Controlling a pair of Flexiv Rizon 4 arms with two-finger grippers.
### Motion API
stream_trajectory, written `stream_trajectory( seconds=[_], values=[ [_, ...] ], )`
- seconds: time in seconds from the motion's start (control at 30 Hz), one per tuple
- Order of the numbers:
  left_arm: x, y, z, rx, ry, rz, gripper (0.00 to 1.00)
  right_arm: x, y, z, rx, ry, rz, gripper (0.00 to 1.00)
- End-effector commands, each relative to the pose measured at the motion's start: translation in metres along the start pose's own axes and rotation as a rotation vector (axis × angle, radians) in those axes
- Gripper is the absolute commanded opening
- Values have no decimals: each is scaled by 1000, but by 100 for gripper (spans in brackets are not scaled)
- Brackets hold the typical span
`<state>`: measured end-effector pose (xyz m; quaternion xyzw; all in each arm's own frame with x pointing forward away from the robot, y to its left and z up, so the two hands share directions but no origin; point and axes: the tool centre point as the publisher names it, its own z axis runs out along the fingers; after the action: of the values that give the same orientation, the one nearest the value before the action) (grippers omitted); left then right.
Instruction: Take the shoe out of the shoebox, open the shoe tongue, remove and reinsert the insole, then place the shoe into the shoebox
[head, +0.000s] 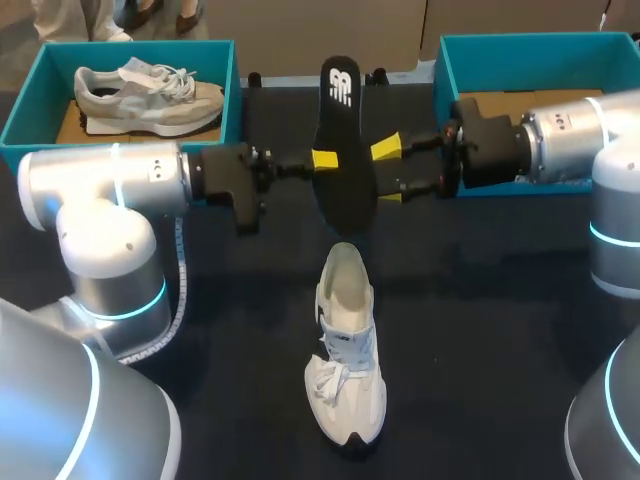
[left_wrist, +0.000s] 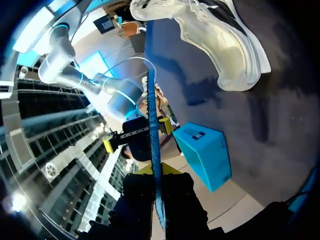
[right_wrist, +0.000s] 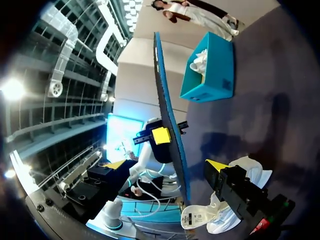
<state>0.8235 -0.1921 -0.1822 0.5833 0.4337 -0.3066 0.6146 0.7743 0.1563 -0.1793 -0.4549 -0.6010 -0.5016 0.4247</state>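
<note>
Found a dark surface (head: 480, 330) with a teal box at each far corner. Noted the left arm (head: 110, 200) coming in over the left edge and the right arm (head: 560, 135) over the right edge, meeting above the middle of the far half. Saw in the left shoebox (head: 22, 110), at the far left corner, a grey sneaker (head: 150, 100) with white laces, lying lengthwise on brown card. Saw the right shoebox (head: 500, 45) at the far right corner, partly hidden by the right arm, with brown card showing inside. Found the white shoe (head: 345, 350) out on the surface near the middle of the near edge, toe toward that edge, laces loose, mouth gaping. Found the black insole (head: 340, 140) held flat in the air beyond the shoe, a white mark near its far end. Saw the left end effector (head: 328, 162) clamped narrowly on the insole, and the right end effector (head: 388, 173) spread wide beside it, fingers clear of it.
</note>
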Motion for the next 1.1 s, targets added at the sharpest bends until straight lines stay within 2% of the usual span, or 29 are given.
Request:
stream_trajectory(
  seconds=[0.03,0.33,0.4,0.5,0.63,1.0,1.1],
  values=[
    [-5,1,-2,-3,13,-15,0,-4,1,9,3,-3,-13,100],
    [-9,-2,-2,-6,10,-22,0,-10,2,20,-1,-7,-55,99],
    [-7,-2,0,-10,17,-38,0,-11,3,23,-3,-5,-67,82],
    [-5,-1,2,-13,20,-59,0,-12,4,26,-5,-1,-76,77],
    [-3,-1,3,-6,5,-119,0,-13,6,30,-2,3,-94,64],
    [1,1,6,-7,13,-191,0,-15,7,32,0,11,-111,62],
    [2,1,6,-9,18,-202,0,-15,7,32,1,11,-115,49]
  ],
)
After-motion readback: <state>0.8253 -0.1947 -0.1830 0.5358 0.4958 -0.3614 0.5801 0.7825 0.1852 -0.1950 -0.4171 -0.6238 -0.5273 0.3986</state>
